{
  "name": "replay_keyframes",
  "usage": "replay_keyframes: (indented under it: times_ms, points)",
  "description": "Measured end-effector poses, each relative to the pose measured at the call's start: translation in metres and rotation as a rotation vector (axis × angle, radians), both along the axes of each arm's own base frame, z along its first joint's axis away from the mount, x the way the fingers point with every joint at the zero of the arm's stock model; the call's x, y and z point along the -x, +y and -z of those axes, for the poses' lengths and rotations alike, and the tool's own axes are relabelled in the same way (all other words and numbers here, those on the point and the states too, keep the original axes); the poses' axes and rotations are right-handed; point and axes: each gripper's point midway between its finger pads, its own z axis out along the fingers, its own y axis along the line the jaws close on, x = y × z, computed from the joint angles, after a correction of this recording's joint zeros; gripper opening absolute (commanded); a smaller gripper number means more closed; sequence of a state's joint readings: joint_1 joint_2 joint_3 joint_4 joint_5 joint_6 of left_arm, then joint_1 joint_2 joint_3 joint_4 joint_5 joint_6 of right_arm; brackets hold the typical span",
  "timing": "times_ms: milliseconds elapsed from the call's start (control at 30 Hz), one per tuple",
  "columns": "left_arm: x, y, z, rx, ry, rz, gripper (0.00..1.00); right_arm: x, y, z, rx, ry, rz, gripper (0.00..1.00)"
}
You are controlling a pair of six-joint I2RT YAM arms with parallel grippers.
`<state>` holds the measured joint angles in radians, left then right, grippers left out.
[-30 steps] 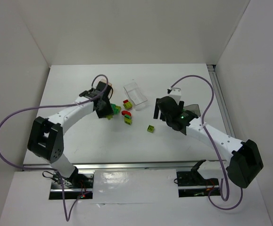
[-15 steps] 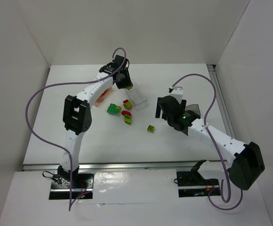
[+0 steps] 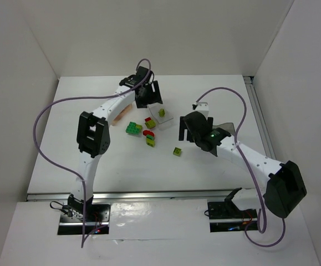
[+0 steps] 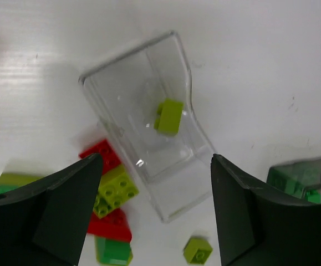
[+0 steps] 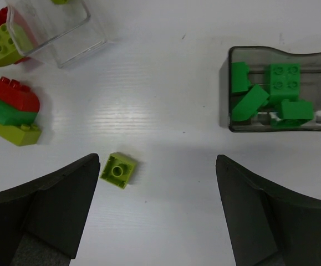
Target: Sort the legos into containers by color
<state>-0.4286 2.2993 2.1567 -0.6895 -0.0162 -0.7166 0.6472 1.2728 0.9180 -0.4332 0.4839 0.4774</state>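
Left gripper (image 4: pixel 156 160) has swung off the loose pile to hang over the clear tub (image 4: pixel 132 88), fingers wide apart and empty. A yellow-green brick (image 4: pixel 168 116) that was not in the tub a moment ago lies on its floor, so I judge that drop done and one more piece sorted. Right gripper (image 5: pixel 157 160) has barely shifted: fingers spread, holding nothing, poised above a lone yellow-green brick (image 5: pixel 118 169) well apart from the rest. Likely my next pick. The grey tub (image 5: pixel 227 88) to its right holds several green bricks (image 5: pixel 276 83). Red bricks (image 4: pixel 102 155) and more yellow-green and green ones sit unsorted, touching or just beside the clear tub's near wall. Table (image 3: pixel 93 160) is flat matt white. White panels (image 3: pixel 149 39) close it in at back and sides.
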Motion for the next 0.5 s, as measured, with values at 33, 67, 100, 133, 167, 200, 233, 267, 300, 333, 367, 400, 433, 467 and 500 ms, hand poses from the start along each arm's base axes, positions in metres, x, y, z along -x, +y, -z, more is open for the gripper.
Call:
replay_keyframes:
  times_ms: [33,67,100,133,167,200,233,267,300,333,367,400,433,467,500]
  points:
    - [0.007,0.002,-0.003,-0.001,0.007,0.008,0.86,-0.001,0.004,0.003,-0.005,0.010,-0.015,0.94]
    - [0.016,0.005,-0.011,-0.001,0.009,0.014,0.86,-0.001,0.008,0.008,-0.008,0.026,-0.028,0.94]
    - [0.025,0.008,-0.020,0.000,0.003,0.018,0.86,-0.002,0.012,0.014,-0.006,0.044,-0.038,0.94]
    - [0.036,0.013,-0.032,-0.002,-0.003,0.018,0.86,-0.002,0.016,0.021,-0.004,0.063,-0.045,0.95]
    - [0.047,0.018,-0.046,-0.001,-0.024,0.016,0.84,-0.002,0.019,0.029,-0.001,0.088,-0.048,0.95]
    - [0.058,0.024,-0.064,0.003,-0.053,0.012,0.84,-0.001,0.022,0.038,0.002,0.114,-0.052,0.95]
    - [0.070,0.031,-0.083,0.008,-0.085,0.006,0.84,0.001,0.024,0.046,0.004,0.137,-0.051,0.95]
    - [0.081,0.037,-0.103,0.017,-0.123,0.001,0.84,0.002,0.027,0.053,0.001,0.157,-0.054,0.95]
    - [0.090,0.042,-0.126,0.032,-0.172,-0.004,0.84,0.002,0.030,0.059,-0.006,0.171,-0.055,0.95]
    - [0.097,0.046,-0.142,0.045,-0.212,-0.010,0.84,0.002,0.033,0.064,-0.015,0.181,-0.057,0.95]
    - [0.106,0.052,-0.158,0.058,-0.254,-0.016,0.83,0.002,0.036,0.068,-0.023,0.188,-0.058,0.95]
    - [0.112,0.056,-0.166,0.064,-0.275,-0.022,0.83,0.002,0.038,0.072,-0.028,0.196,-0.059,0.95]
    - [0.117,0.060,-0.169,0.064,-0.285,-0.025,0.83,0.001,0.040,0.075,-0.033,0.202,-0.061,0.94]
    - [0.121,0.062,-0.169,0.061,-0.287,-0.028,0.83,0.001,0.043,0.078,-0.039,0.208,-0.065,0.94]
    - [0.124,0.065,-0.163,0.053,-0.278,-0.031,0.83,0.001,0.045,0.081,-0.048,0.215,-0.069,0.94]
